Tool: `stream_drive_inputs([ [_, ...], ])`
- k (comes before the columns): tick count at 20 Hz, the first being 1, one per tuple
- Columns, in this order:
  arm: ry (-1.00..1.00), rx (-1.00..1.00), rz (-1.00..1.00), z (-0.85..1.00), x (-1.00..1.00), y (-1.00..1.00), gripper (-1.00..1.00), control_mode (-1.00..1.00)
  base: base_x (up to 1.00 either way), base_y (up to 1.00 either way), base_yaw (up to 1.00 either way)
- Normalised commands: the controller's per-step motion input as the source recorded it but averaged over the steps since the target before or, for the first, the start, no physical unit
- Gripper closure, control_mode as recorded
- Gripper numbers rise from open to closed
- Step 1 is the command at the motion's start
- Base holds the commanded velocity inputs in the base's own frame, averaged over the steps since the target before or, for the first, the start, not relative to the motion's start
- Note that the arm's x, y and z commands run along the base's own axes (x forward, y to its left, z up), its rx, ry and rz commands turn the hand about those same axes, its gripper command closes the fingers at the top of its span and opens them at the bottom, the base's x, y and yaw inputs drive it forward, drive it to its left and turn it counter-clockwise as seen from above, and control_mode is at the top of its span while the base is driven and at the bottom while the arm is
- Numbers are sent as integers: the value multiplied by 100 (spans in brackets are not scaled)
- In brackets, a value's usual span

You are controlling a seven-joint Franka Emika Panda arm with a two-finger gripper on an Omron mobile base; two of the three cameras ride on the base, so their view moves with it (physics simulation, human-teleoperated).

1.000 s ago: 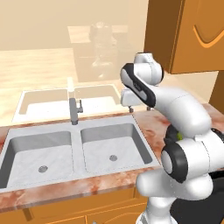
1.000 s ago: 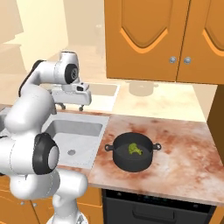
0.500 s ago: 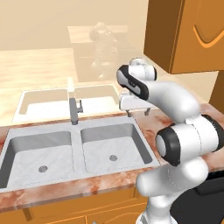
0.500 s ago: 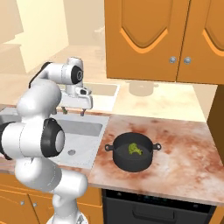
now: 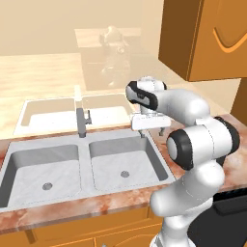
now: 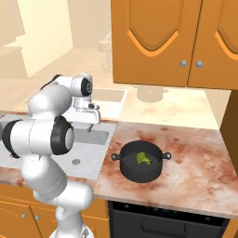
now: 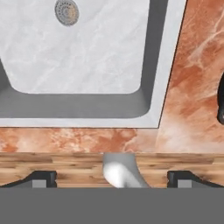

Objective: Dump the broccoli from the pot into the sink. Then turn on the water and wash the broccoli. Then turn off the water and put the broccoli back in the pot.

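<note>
The grey double-basin sink [image 5: 85, 166] is dry, and no water runs from its upright faucet [image 5: 81, 120]. My gripper [image 5: 152, 132] hangs open and empty above the right basin's front right corner, fingers pointing down. In the hand view the gripper [image 7: 112, 178] looks down on the right basin's front right corner, its tips spread wide. On the counter to the right of the sink [image 6: 88, 144] stands the black pot [image 6: 141, 162] with the yellow-green broccoli [image 6: 143, 159] inside. The gripper [image 6: 90, 123] is well left of the pot. A sliver of the pot [image 7: 221, 105] shows at the hand view's right edge.
Reddish marble counter [image 6: 195, 158] stretches right of the pot. Orange wall cabinets [image 6: 162, 42] hang above it. A faint cream double sink [image 5: 48, 111] lies behind the faucet. A dark oven front [image 6: 162, 218] sits below the counter.
The gripper has come down and a little to the right, from above the counter behind the sink to the right basin's front corner. Pot and broccoli have not moved.
</note>
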Motion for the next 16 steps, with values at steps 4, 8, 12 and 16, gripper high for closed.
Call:
stream_drive_inputs([
  [4,14,-7,0,-52,0,-11,-100,-100,0,0,0],
  [8,6,-9,-3,-39,-6,-17,-100,-100,0,0,0],
  [12,-1,-3,-5,-4,-19,-40,-100,-100,0,0,0],
  [16,-9,0,-4,0,-37,-45,-100,-100,0,0,0],
])
